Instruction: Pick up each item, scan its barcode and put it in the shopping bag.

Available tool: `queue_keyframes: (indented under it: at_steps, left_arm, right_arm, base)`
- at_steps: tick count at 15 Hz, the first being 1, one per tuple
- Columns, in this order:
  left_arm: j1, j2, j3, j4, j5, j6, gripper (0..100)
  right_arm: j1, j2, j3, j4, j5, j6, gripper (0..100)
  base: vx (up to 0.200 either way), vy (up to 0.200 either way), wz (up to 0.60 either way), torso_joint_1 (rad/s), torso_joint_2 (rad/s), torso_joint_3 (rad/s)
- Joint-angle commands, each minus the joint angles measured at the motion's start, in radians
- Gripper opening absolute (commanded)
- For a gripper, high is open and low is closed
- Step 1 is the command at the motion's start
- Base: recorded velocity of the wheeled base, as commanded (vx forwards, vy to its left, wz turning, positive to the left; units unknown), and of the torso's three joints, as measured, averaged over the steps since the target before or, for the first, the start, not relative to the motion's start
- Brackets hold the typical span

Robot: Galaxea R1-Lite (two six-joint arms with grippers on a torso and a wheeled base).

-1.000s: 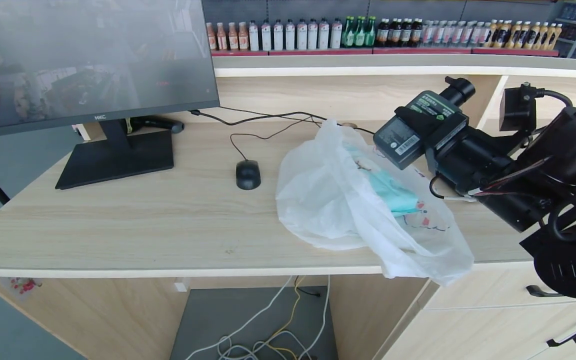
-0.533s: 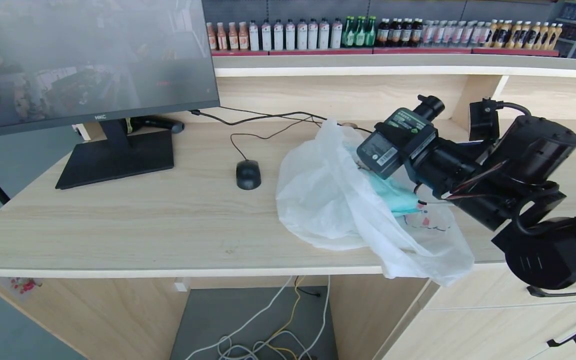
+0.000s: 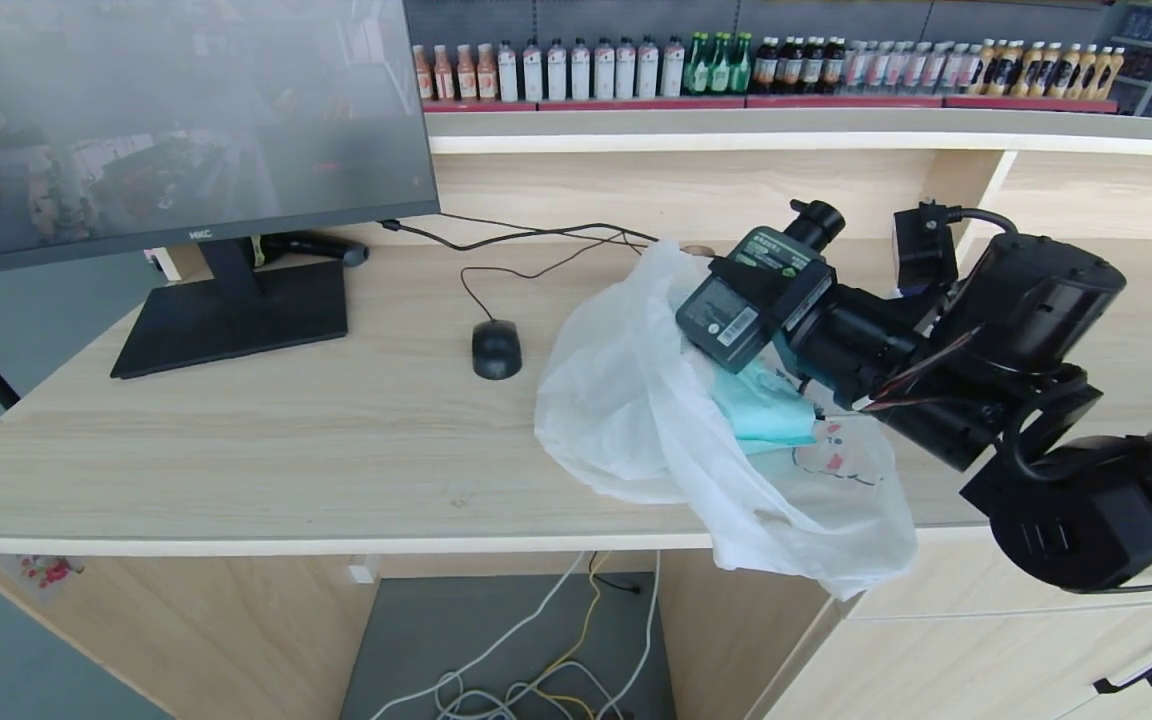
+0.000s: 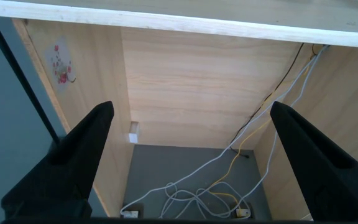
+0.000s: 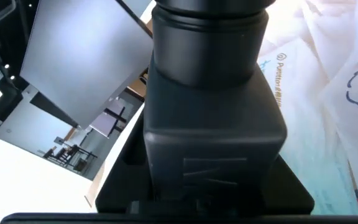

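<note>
Black and spread wide, my left gripper is hanging empty in front of the counter, about level with its top. On the counter that white plastic bag is lying slumped, its near corner drooping over the front edge. A teal packet is showing inside it, so I am judging at least one item already bagged. At the bag's open far side, my right gripper is pinching a dark bottle just above the opening, its barcode facing up. I cannot tell whether it has been scanned. Lowering it in and letting go is what I am counting as left for this item. Left of the bag a mouse is sitting. Farther left a black handheld device, possibly the scanner, is lying behind the monitor.
</note>
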Motion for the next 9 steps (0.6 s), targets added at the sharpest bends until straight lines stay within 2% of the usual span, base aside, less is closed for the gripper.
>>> queue_keyframes:
  at_steps: [1,5,9]
  left_arm:
    - [-0.001,0.000,0.000,0.000,0.000,-0.001,100]
    - [-0.001,0.000,0.000,0.000,0.000,-0.001,100]
    - [-0.001,0.000,0.000,0.000,0.000,-0.001,100]
  right_arm:
    - [-0.005,-0.021,-0.040,0.036,0.000,0.000,0]
    - [0.005,-0.088,-0.094,0.248,0.000,-0.006,0]
    - [0.040,-0.130,-0.103,0.346,-0.002,-0.008,0]
  base:
    - [0.000,0.000,0.00,0.000,0.00,0.000]
    - [0.000,0.000,0.00,0.000,0.00,0.000]
    - [0.000,0.000,0.00,0.000,0.00,0.000]
